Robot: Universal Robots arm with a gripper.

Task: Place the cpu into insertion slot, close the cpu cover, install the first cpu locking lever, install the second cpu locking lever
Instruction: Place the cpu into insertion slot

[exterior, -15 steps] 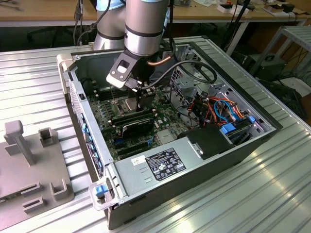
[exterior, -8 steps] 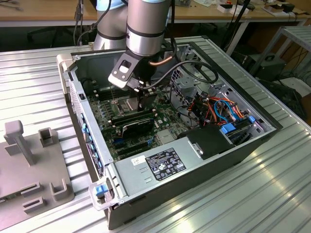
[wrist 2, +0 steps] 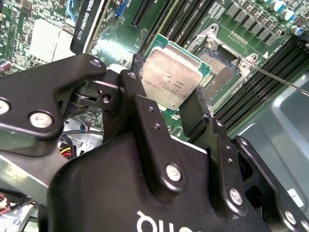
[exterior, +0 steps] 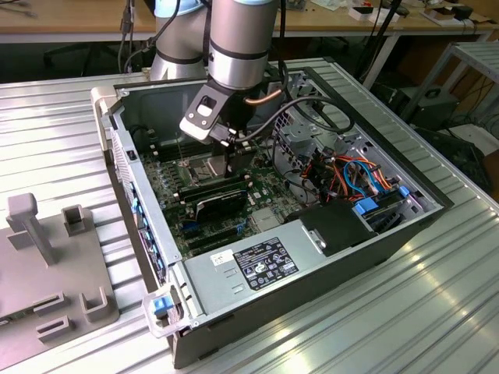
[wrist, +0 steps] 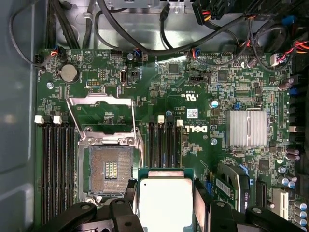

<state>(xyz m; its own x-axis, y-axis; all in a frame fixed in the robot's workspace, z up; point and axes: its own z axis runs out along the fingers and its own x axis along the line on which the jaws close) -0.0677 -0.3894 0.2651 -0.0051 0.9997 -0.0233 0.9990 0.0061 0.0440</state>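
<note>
Over the motherboard [wrist: 193, 104], inside the open computer case [exterior: 312, 294] on the ribbed metal bench [exterior: 390, 335]: pincer [wrist: 164, 203] clamped on the cpu [wrist: 164, 195], one finger on each of two opposite edges. The dull silver top faces both wrist views. Cpu is held clear of the board, just beside the insertion slot [wrist: 110, 169] and not in it. Slot is bare, its contact field exposed. Cpu cover [wrist: 101, 101] stands swung up on its hinge, off the slot. Exterior view: arm reaches down into the case from above.

Held in pincer [wrist: 165, 193]: cpu [wrist 2: 171, 77], just beside insertion slot [wrist: 110, 170]; cpu cover [wrist: 100, 101] raised off slot.
</note>
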